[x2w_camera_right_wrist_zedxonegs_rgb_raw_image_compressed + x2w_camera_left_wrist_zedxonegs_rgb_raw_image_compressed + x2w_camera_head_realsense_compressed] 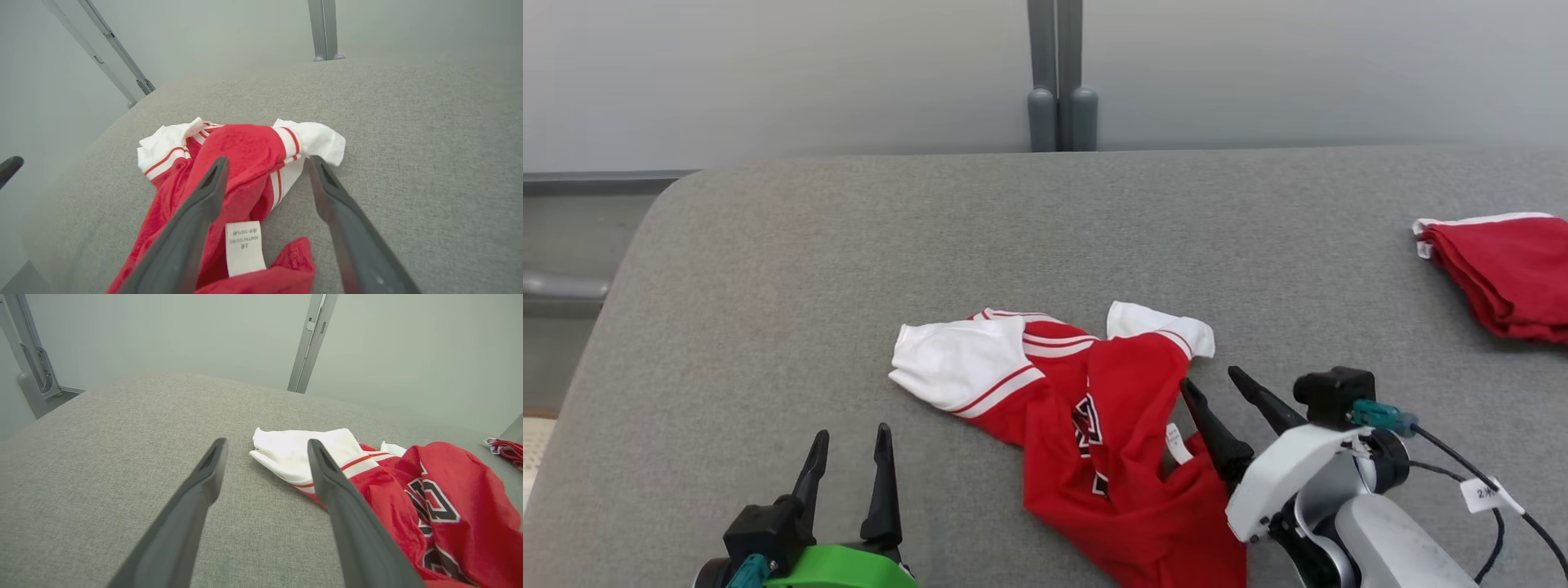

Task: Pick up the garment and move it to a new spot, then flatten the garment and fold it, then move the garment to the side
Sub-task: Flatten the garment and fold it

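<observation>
On the grey counter point(768, 286), from the head view, the crumpled red-and-white garment point(1094, 425) lies at mid-front, its long axis running from far left to near right. The right claw point(1210, 377) stands spread open at its right edge. The left claw point(851, 429), also open and empty, is well apart to the left. Along the left wrist, a white sleeve point(294, 451) lies ahead, slightly right. Along the right wrist, red cloth and its label point(244, 247) sit between the parted fingers point(196, 212), perhaps brushing one. The right arm looks nearer for flattening.
</observation>
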### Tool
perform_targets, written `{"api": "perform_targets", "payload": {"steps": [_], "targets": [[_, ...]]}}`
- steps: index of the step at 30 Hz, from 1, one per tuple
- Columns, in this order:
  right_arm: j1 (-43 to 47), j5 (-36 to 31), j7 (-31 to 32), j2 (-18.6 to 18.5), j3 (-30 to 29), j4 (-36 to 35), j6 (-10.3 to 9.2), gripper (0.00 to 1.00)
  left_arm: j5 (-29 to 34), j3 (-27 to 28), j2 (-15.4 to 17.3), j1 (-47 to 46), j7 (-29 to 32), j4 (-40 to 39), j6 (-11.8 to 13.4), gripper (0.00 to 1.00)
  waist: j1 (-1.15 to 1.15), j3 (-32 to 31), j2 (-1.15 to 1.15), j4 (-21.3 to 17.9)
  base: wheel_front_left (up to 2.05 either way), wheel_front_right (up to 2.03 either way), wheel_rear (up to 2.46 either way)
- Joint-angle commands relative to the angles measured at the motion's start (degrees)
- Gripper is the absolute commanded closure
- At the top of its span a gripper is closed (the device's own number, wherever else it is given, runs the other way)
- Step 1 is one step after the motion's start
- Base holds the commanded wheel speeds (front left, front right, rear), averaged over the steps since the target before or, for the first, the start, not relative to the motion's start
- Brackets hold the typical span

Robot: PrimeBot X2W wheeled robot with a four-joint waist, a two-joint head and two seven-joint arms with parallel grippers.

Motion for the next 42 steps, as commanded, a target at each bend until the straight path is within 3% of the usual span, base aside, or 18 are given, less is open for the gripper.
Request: {"api": "perform_targets", "payload": {"steps": [1,11,12,13,14,15,24,30,39,40,41,42], "targets": [[-1.3,0.8,0.7,0.0,0.0,1.2,0.02,0.00,-0.4,0.0,0.1,-0.8,0.0,0.1,0.0,0.00,0.00,0.6,0.00,2.7,0.00,0.00,0.00],[-6.9,6.7,5.7,0.9,-0.4,13.2,0.02,0.00,-0.9,-0.6,0.1,-1.4,0.0,0.2,0.3,0.00,0.00,1.6,0.00,9.2,0.00,0.00,0.00],[-7.6,7.1,5.8,0.6,-0.1,13.7,0.02,0.39,-0.9,-0.5,0.1,-1.4,0.0,0.2,0.3,0.00,0.00,1.7,0.00,9.7,0.00,0.00,0.00],[-8.2,7.4,5.8,0.2,0.1,14.2,0.02,0.61,-1.0,-0.6,0.1,-1.4,0.0,0.2,0.3,0.00,0.00,1.8,0.00,10.1,0.00,0.00,0.00],[-8.9,7.4,5.9,-0.2,0.7,14.5,0.02,0.91,-1.0,-0.6,0.1,-1.5,0.0,0.2,0.3,0.00,0.00,1.9,0.00,10.5,0.00,0.00,0.00],[-9.5,7.3,5.8,-0.7,1.2,14.6,0.02,1.00,-0.9,-0.7,0.1,-1.6,0.0,0.1,0.3,0.00,0.00,2.0,0.00,10.9,0.00,0.00,0.00],[-21.4,0.5,3.7,-7.3,3.1,18.4,0.02,1.00,-1.7,-1.6,0.1,-2.0,0.0,-0.1,0.6,0.00,0.00,3.1,0.00,14.1,0.00,0.00,0.00],[-32.2,-3.7,4.2,-9.7,4.4,23.0,0.02,1.00,-2.4,-2.7,0.1,-2.7,0.0,-0.1,0.7,0.00,0.00,4.2,0.00,17.2,0.00,0.00,0.00],[-43.1,-7.1,2.4,-8.0,6.9,37.1,0.02,1.00,-3.5,-5.0,0.1,-3.7,0.0,0.5,0.8,0.00,0.00,6.6,0.00,22.3,0.00,0.00,0.00],[-43.5,-6.9,2.1,-7.4,6.8,38.9,0.02,0.66,-3.6,-5.2,0.1,-3.8,0.0,0.5,0.9,0.00,0.00,6.8,0.00,22.6,0.00,0.00,0.00],[-43.8,-6.9,1.7,-6.9,6.7,40.3,0.02,0.21,-3.7,-5.3,0.1,-3.8,0.0,0.6,0.9,0.00,0.00,6.9,0.00,22.8,0.00,0.00,0.00],[-44.3,-7.2,0.9,-6.4,6.7,41.7,0.02,0.00,-3.7,-5.4,0.1,-3.9,0.0,0.6,1.0,0.00,0.00,7.0,0.00,22.9,0.00,0.00,0.00]]}}
